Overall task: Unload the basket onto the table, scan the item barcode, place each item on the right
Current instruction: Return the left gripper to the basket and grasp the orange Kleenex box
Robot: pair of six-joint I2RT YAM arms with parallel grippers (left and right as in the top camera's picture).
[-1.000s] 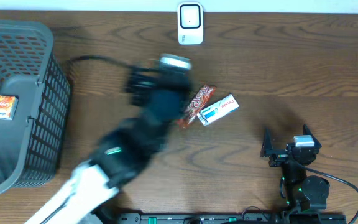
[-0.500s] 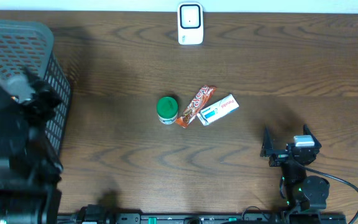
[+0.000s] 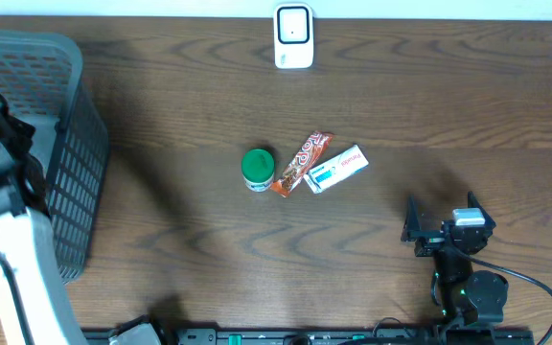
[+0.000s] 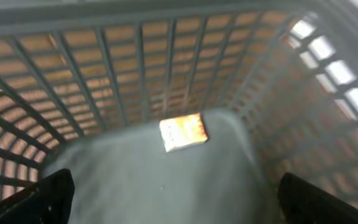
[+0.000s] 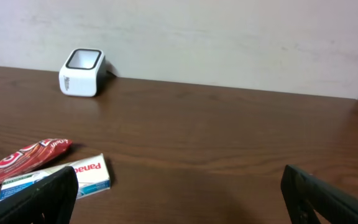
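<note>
Grey basket under the left gripper, both sets of jaws spread wide.
An orange packet lies on the basket floor at the table's left edge, below the left gripper. The right gripper sits near the front right corner, holding nothing. A green-lidded jar, a red snack wrapper and a white box cluster mid-table; the white scanner stands at the back edge.

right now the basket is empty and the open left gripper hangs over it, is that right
No, the basket is not empty: the left wrist view shows a small orange packet lying on its floor. The rest holds: the open left gripper hangs over it.
</note>
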